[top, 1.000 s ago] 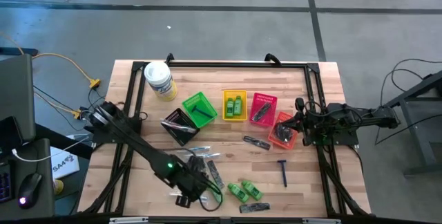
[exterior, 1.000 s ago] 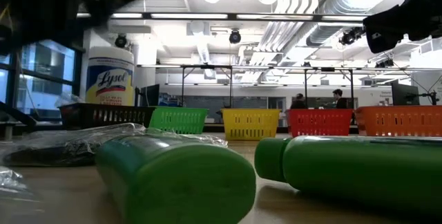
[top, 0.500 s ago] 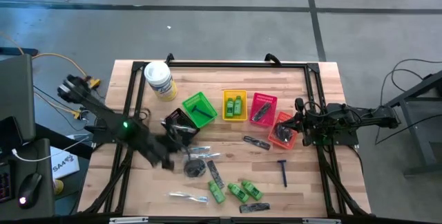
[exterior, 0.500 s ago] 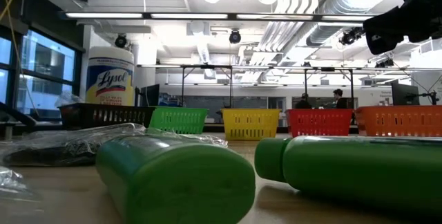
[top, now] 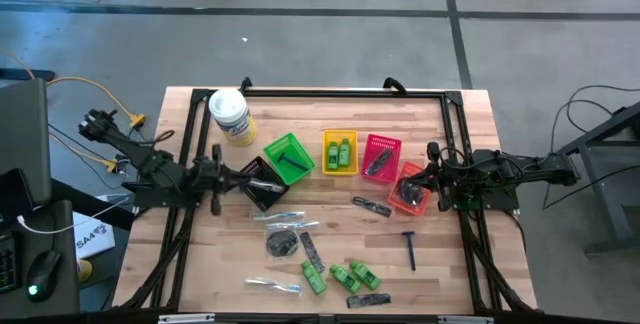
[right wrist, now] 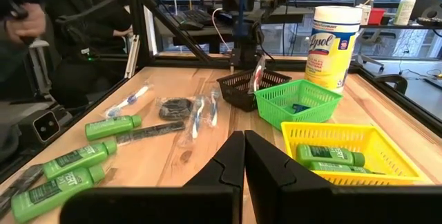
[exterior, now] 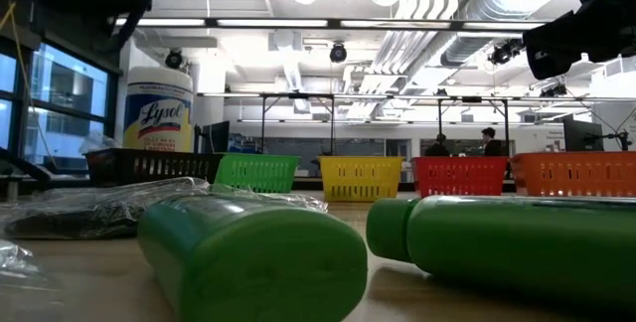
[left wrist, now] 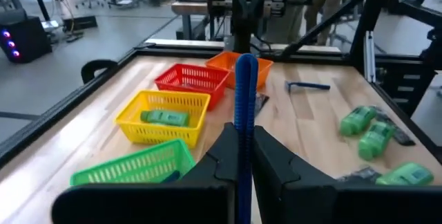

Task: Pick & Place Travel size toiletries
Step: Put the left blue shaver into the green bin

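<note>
- Left claw (left wrist: 238, 156) clamped on a blue-handled stick (left wrist: 244, 99), poised beside the black basket (top: 262, 179); its narrow pinch could let it tip and miss.
- Right claw (right wrist: 243, 156), fingers together, waits near the orange basket (top: 412, 188); toiletries (top: 340, 276) lie scattered on the tabletop (top: 440, 134).

A blue strip on the left arm stands upright; the left fingers are shut and empty. Three green mini bottles (top: 345, 276) lie tilted at the lower middle of the tabletop, beside a dark comb (top: 312, 252) and clear-wrapped sticks (top: 275, 284). A blue-handled razor (top: 410, 248) lies to their right. Two green bottles (top: 340, 151) rest in the yellow basket.
</note>
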`<state>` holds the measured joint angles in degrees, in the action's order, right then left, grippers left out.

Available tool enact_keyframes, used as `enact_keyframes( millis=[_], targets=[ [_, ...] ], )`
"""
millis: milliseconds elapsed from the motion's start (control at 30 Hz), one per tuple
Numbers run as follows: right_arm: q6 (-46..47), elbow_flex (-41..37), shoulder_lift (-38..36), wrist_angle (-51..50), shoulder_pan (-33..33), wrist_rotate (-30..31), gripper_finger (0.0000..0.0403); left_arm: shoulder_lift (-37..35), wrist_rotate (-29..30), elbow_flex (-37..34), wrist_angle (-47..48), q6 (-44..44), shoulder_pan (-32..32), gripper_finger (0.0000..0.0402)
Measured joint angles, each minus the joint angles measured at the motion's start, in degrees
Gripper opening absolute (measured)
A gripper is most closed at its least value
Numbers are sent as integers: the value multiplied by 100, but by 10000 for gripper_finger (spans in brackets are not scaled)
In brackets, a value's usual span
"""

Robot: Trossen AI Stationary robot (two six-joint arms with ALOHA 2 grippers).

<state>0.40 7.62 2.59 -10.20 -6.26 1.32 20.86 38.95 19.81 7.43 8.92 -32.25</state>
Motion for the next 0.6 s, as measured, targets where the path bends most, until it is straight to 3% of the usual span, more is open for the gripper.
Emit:
enact_keyframes(
  millis=[267, 600],
  targets=[
    [13, 0, 0, 8, 0, 7, 3, -769, 513, -782, -126, 39, 0, 10],
    [131, 0, 0, 11, 2, 19, 3, -558, 678, -469, -169, -150, 2, 10]
  ],
)
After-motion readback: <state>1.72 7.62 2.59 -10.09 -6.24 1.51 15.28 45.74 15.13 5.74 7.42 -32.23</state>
